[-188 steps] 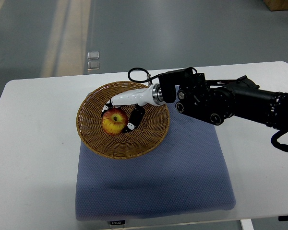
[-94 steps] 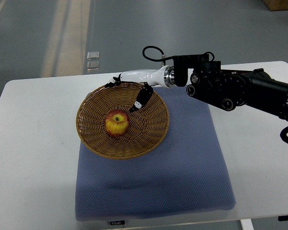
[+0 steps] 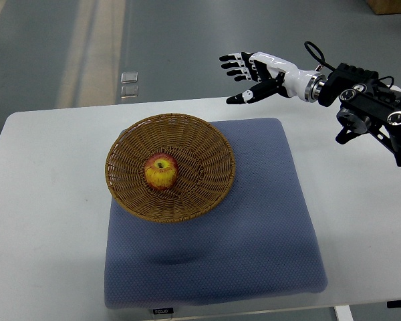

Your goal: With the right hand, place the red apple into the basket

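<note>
Now resting at the bottom of a round wicker basket (image 3: 170, 167), a red apple (image 3: 161, 171) with yellow streaks sits stem end up, slightly left of the bowl's centre and touching nothing but the weave beneath it. The basket stands on the upper left part of a blue-grey cushioned mat (image 3: 217, 221), its left rim hanging over the mat's edge above the white table (image 3: 47, 214) on which the mat lies.

Well apart from the basket, the robot's right hand (image 3: 254, 73) hovers above the table's far side, up and to the right of the basket. Its white-and-black fingers (image 3: 234, 61) are spread and released, holding nothing, with the palm turned toward the camera's left and the thumb (image 3: 244, 97) pointing down toward the table. The white forearm shell joins a metal wrist ring and then the black arm (image 3: 374, 117), which enters from the picture's right edge with a black cable looping above it.

Two small clear squares (image 3: 129, 83) lie on the floor beyond the table's far left side, one just beyond the other. A pale stripe (image 3: 87, 47) runs along the floor at upper left. At the mat's near edge a small black label (image 3: 162, 311) shows, its print too small to read.
</note>
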